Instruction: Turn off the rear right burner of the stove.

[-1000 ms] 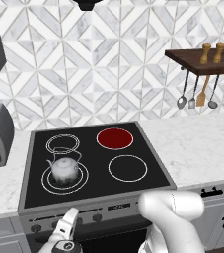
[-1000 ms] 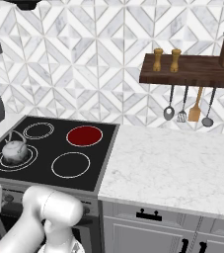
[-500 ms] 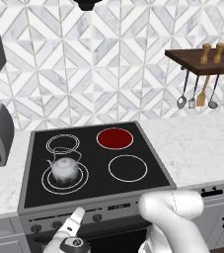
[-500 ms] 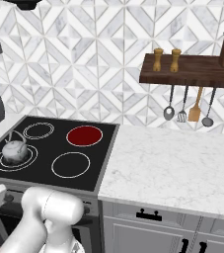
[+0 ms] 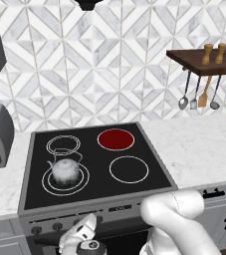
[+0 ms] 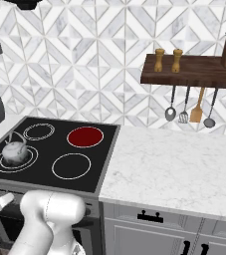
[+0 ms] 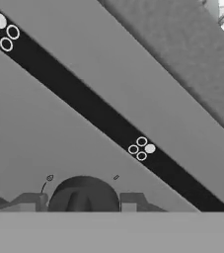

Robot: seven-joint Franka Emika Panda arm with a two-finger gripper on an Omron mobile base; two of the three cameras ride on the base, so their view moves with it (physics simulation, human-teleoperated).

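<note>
The rear right burner (image 5: 115, 139), a red-glowing ring, sits at the back right of the black glass stove (image 5: 134, 187). The gripper (image 7: 83, 207), fingers closed, brackets a dark round knob (image 7: 84, 195). Keep twisting squarely without slipping.

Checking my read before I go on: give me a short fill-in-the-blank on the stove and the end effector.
1. The rear right burner glows deep ____.
2. The kettle sits on the front ____ zone of the stove.
3. The end effector is down at the stove's front panel, by the row of ____.
4. Under the wooden shelf hang ____ utensils.

Missing words: red; left; knobs; four
</note>
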